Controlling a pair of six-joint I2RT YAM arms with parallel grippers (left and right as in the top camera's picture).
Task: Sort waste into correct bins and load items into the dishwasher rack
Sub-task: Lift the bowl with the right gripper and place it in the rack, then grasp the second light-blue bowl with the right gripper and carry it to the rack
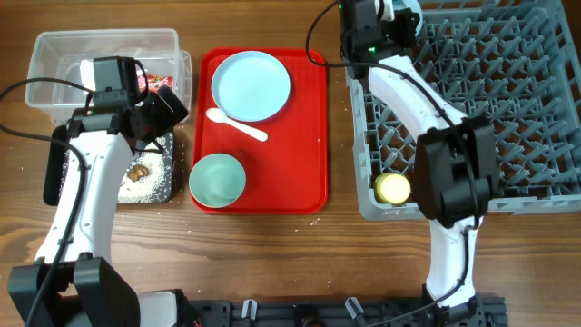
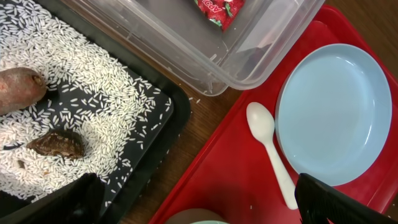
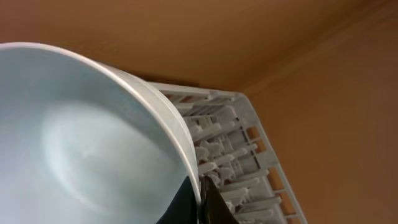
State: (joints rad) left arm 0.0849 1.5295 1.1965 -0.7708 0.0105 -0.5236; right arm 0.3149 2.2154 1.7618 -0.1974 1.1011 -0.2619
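Observation:
My left gripper is open and empty, hovering over the gap between the black tray and the red tray. The black tray holds rice grains, an orange-brown root and a brown lump. The clear tub holds the red wrapper. My right gripper is shut on the rim of a pale bowl, held tilted over the grey rack's far left corner. The yellow cup sits in the rack.
The flat red tray carries the pale blue plate, the white spoon and the mint green bowl. Wooden table lies all round.

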